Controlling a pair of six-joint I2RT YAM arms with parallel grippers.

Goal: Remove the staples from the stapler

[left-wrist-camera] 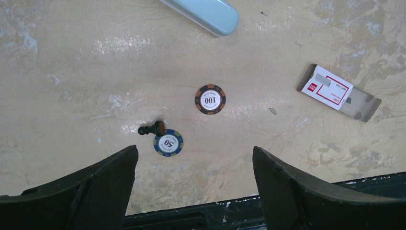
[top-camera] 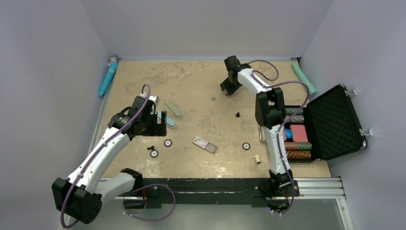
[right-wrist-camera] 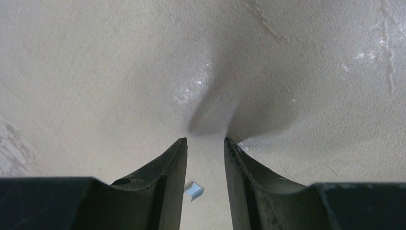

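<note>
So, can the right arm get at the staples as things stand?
Probably yes: the staples lie bare on the table close by the right gripper, nothing covering them; its jaws stand narrowly apart.

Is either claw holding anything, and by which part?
No: the left gripper and right gripper are both empty; the staples lie loose on the table.

Left arm and right arm: white link shells, black joint housings, purple cable looped alongside each. Left claw and right claw: matte black curved fingers, scuffed edges.
</note>
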